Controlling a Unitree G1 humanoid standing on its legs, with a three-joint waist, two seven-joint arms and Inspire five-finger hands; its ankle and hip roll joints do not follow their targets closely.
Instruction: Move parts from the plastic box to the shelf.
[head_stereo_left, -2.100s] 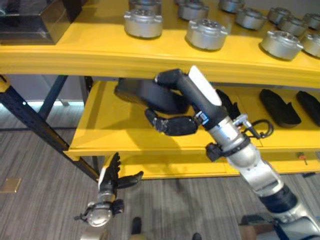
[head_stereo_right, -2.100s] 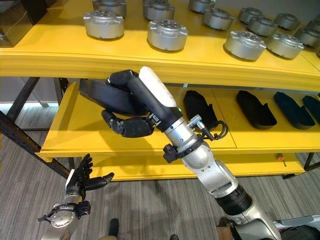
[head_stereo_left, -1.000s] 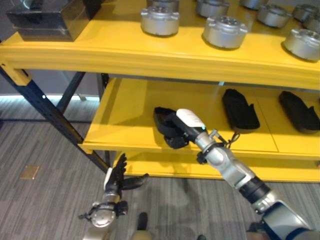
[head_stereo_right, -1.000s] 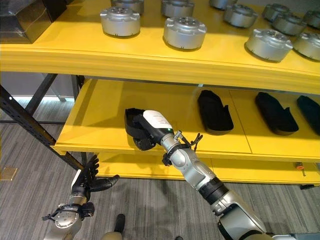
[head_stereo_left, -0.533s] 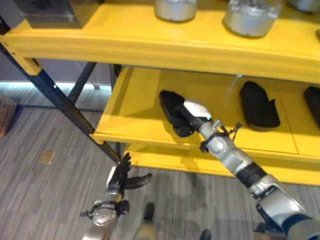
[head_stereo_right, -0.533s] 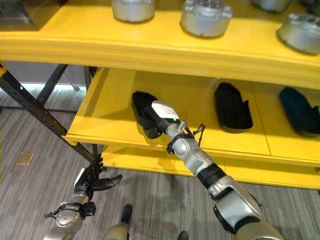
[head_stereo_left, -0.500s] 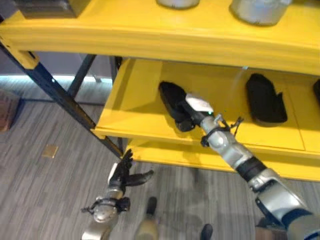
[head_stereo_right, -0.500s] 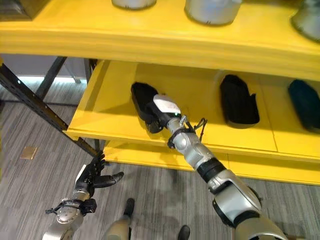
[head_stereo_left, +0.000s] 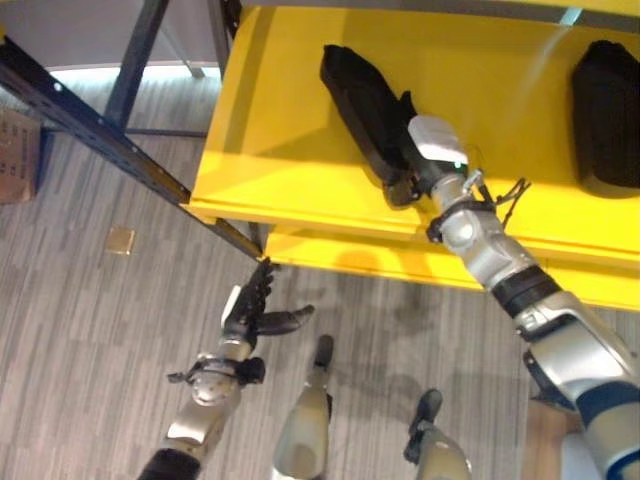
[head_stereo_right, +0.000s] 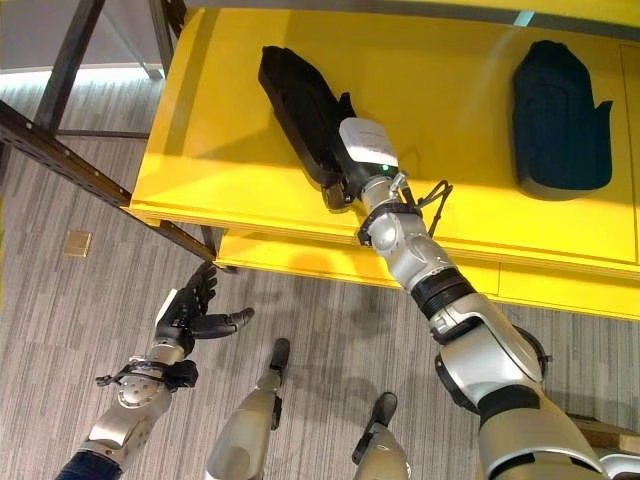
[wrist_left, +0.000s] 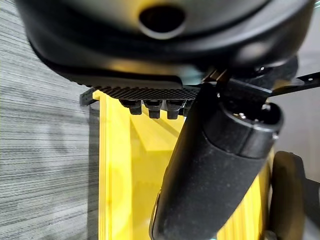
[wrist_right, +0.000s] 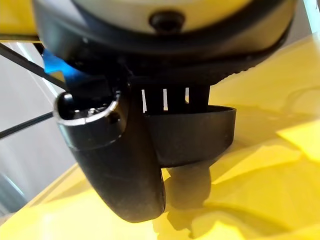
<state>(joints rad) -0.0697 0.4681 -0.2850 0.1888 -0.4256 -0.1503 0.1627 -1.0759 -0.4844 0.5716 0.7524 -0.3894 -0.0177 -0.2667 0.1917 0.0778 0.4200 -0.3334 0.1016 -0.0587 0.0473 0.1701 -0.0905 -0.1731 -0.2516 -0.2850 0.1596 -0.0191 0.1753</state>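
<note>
While the yellow shelf (head_stereo_right: 200, 190) carried it near its front left edge, the black part (head_stereo_right: 300, 105) lay gripped at its near end by the right hand (head_stereo_right: 350, 170); it was not yet released. The left hand (head_stereo_right: 190, 310) hung spread below.

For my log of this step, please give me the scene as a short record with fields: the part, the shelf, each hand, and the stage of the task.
part in hand: long black part, lying on the lower yellow shelf, near its left end
shelf: yellow lower shelf
other part: second black part farther right on the same shelf, apart from the first
right hand: right hand at the near end of the long black part, fingers closed on it
left hand: left hand low over the grey floor, fingers spread, holding nothing
stage: part rests on shelf, not yet released
</note>
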